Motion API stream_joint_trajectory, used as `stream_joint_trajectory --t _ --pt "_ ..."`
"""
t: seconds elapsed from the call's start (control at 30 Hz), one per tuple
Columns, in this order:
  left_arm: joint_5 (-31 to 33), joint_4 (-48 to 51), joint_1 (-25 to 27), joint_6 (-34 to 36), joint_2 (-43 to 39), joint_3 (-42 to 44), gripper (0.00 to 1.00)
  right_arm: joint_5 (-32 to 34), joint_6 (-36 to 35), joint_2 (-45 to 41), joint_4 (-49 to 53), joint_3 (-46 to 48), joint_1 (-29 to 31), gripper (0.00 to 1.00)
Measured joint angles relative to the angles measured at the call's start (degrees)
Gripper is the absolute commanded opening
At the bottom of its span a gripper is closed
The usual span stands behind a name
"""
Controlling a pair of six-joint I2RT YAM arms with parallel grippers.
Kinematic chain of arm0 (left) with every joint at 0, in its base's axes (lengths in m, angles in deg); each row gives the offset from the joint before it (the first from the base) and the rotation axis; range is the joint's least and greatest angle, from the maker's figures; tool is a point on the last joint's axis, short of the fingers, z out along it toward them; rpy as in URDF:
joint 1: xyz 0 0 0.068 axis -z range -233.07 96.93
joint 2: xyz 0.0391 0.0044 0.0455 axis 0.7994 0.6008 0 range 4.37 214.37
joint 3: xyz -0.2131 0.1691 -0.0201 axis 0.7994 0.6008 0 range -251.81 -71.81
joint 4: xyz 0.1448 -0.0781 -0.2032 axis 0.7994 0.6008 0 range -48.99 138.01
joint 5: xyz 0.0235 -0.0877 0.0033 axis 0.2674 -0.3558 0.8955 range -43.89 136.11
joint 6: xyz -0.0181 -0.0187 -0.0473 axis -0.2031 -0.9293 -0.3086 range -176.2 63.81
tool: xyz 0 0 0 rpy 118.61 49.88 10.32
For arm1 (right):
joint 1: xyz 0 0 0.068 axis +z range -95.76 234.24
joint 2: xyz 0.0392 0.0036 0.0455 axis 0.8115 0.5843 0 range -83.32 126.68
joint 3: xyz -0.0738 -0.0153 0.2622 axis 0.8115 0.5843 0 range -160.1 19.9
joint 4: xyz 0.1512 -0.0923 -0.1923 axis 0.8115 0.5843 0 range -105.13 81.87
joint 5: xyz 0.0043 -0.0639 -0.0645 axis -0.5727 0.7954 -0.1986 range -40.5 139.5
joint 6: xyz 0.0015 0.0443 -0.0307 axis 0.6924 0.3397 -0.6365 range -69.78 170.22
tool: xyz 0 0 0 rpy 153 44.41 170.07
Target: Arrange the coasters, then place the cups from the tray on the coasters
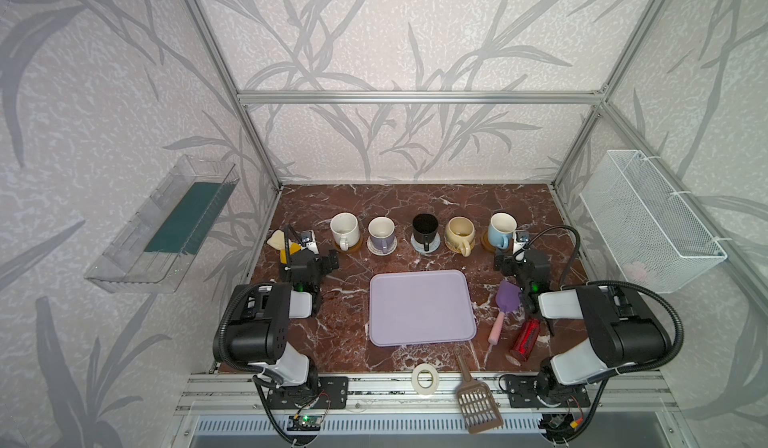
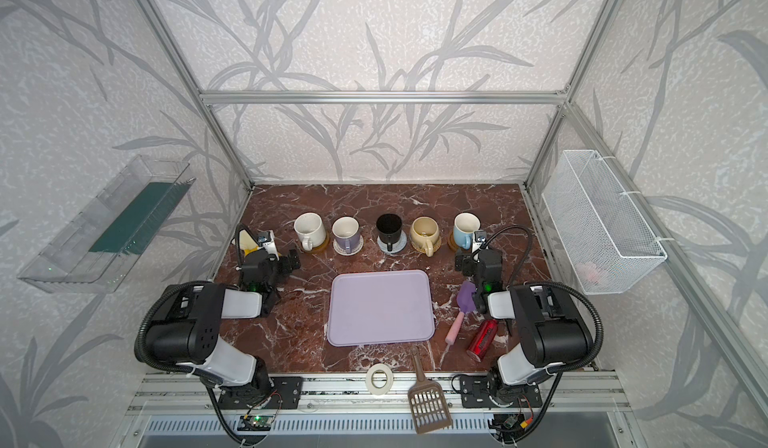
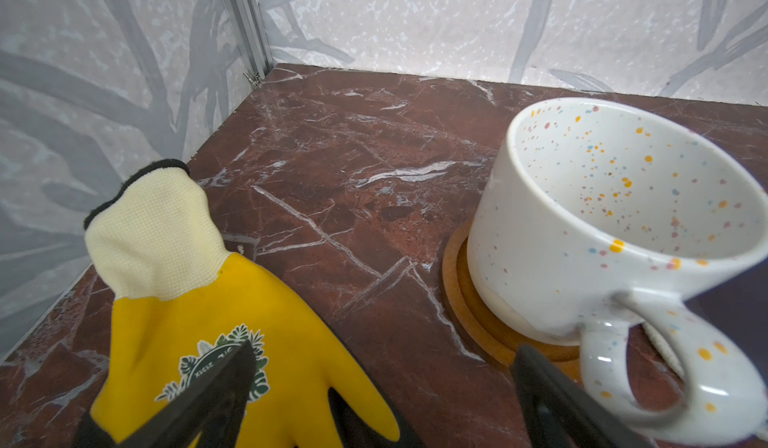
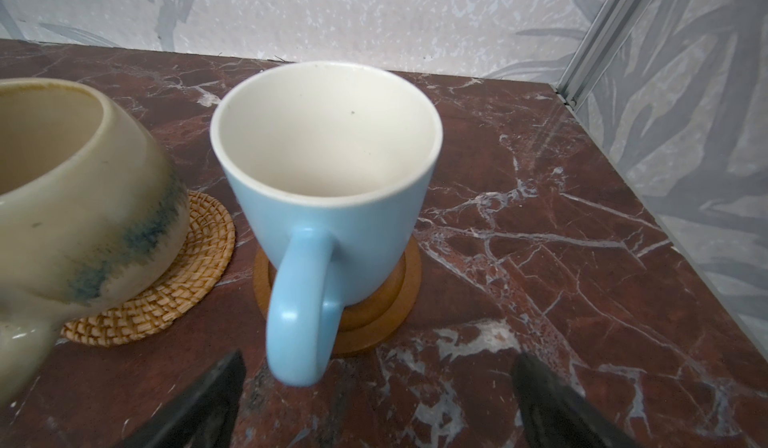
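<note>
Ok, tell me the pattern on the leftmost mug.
White mug with orange, blue, pink speckles; left wrist view.

In the left wrist view the white speckled cup [image 3: 582, 238] is running off the picture's edge, its handle blurring, and is covering most of the wooden coaster [image 3: 465, 317]. The glove [image 3: 232, 300] is being cut off likewise. In the right wrist view the cream cup [image 4: 83, 200] is being cropped and is hiding part of the rattan coaster [image 4: 191, 275]. The pink item [image 1: 638, 272] in the wire basket [image 1: 665, 234] is showing too blurred to identify.
</note>
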State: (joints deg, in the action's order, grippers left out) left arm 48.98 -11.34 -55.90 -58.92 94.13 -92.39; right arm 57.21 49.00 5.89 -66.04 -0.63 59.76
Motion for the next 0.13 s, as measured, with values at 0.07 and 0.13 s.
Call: stream_joint_trajectory --t 0.07,0.13 --pt "0.00 0.04 0.07 -0.02 0.00 0.00 0.99 0.28 -0.20 0.00 0.02 0.00 0.17 0.99" --pt "0.00 0.07 0.09 -0.02 0.00 -0.04 0.99 0.44 -0.35 0.00 0.04 0.00 0.37 0.99"
